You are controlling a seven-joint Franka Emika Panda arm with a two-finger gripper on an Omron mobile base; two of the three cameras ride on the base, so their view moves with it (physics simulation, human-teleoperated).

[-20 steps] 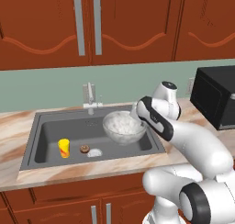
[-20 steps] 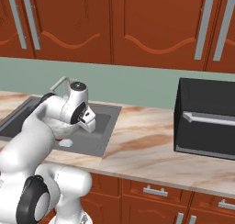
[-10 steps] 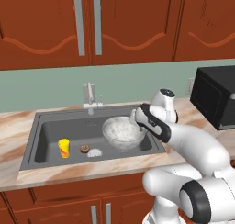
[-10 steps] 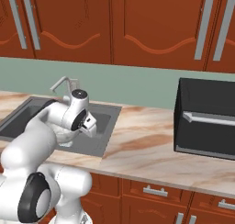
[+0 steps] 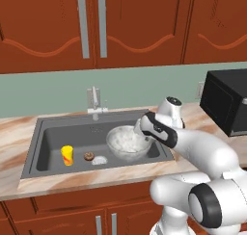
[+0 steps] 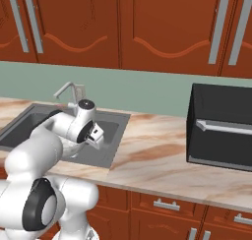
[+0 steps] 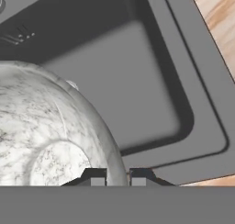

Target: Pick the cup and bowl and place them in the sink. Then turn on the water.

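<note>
- The bowl (image 5: 127, 142) is round and grey-white with speckles, and it sits in the middle of the left base view, inside the right half of the sink (image 5: 53, 133)
- The gripper (image 7: 117, 177) is at the bottom middle of the hand view, and its two dark fingers (image 7: 95, 176) are closed on the bowl's rim, one on each side of it
- In the hand view the bowl fills the lower left, with the dark sink floor behind it toward the upper right
- The cup (image 5: 67, 155) is small and yellow and stands upright in the left part of the sink, well apart from the bowl
- A small brown round thing (image 5: 89, 156) and a pale round thing (image 5: 99, 160) lie on the sink floor between the cup and the bowl
- The silver faucet (image 5: 94, 102) stands at the back edge of the sink, above the middle of the frame
- A black microwave (image 6: 220, 128) sits on the marbled counter (image 6: 157, 155) at the right of the right base view
</note>
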